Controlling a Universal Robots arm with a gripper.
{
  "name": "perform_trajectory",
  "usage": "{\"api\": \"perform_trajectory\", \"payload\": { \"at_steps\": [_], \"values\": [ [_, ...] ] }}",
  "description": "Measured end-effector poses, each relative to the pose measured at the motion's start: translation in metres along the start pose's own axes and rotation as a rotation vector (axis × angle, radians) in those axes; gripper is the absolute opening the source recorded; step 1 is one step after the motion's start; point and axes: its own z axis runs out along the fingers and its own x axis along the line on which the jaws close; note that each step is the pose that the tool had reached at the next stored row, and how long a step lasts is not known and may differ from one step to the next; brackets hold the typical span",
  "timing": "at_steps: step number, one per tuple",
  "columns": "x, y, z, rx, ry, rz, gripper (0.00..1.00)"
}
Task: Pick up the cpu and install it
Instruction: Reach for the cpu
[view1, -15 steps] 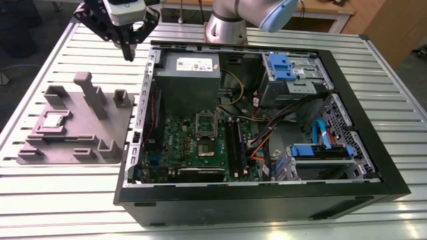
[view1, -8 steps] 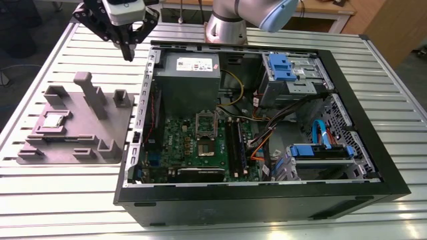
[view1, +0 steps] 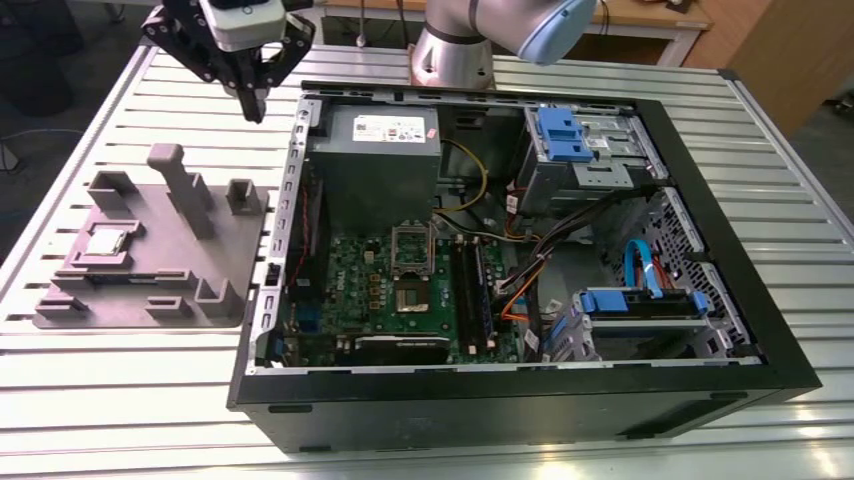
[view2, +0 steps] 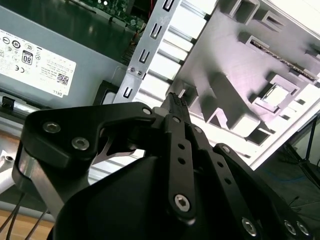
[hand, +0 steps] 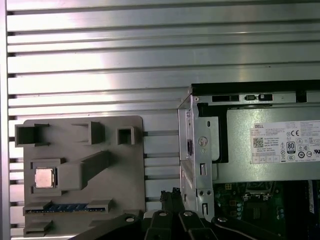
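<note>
The cpu (view1: 107, 242) is a small silver square lying flat in a recess of the grey holder tray (view1: 230, 255), on the exterior view's left of the open computer case. It also shows in both wrist views, as the cpu (hand: 44, 177) and the cpu (view2: 274, 95). My gripper (view1: 251, 106) hangs high above the slatted table, beyond the tray and next to the case's far corner. Its black fingers meet at the tips with nothing between them, as seen at the gripper (view2: 175, 99). On the motherboard, the socket (view1: 411, 296) lies in the middle of the case.
The open black case (view1: 747, 300) holds a grey power supply (view1: 376, 150), blue drive brackets (view1: 567, 135) and loose cables (view1: 534, 270). The tray has upright grey posts (view1: 180, 185) and a memory stick (hand: 65, 206) in a slot. The arm's base (view1: 454, 50) stands behind the case.
</note>
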Motion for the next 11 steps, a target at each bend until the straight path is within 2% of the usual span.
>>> {"api": "perform_trajectory", "payload": {
  "at_steps": [1,2,11],
  "values": [
    [0.0016,-0.0002,0.0021,0.0001,0.0017,0.0,0.1],
    [0.0018,-0.0003,0.0048,0.0004,0.0072,0.0,0.1],
    [0.0033,-0.0004,0.005,0.0003,0.0071,0.0,0.1]
  ]
}}
